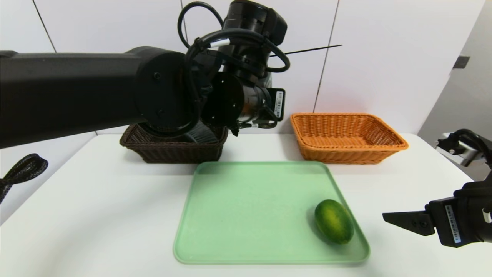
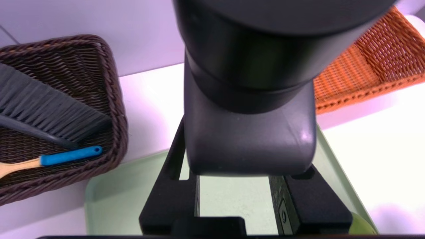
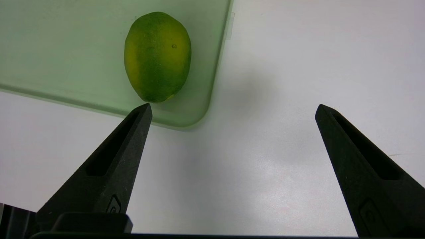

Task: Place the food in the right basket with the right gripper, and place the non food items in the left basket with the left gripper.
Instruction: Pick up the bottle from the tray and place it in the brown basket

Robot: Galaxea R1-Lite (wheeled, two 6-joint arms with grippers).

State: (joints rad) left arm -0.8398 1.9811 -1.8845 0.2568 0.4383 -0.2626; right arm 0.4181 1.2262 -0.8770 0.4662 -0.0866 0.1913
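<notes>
1. The food (image 1: pixel 334 221), a green oval fruit, sits on the green tray (image 1: pixel 246 207) near its right front corner. It's the only thing you have left on that tray.
2. Your right gripper (image 3: pixel 232 113) hovers over bare table just off that tray corner, fingers spread wide, nothing between them. The fruit lies ahead of it and off toward one finger, not between the two (so you'd need to re-aim before closing).
3. The right basket (image 1: pixel 348 135), orange-tan, stands behind the tray on its right side and looks empty. The food half is not yet done.
4. Your left gripper (image 2: pixel 232 186) is pinching the black pump bottle (image 2: pixel 249 132); the wrist view shows the bottle's body wedged between the fingers. In the head view the arm is up high, next to the left basket.
5. The left basket (image 1: pixel 173 148), dark brown, already holds the brush (image 2: pixel 46 109) and the blue-handled spoon (image 2: pixel 66 157).
6. My read on progress: two of three non-food items are binned and the bottle is in hand but not released (drop point is hidden behind the arm). Bottle drop and the whole fruit move remain.
</notes>
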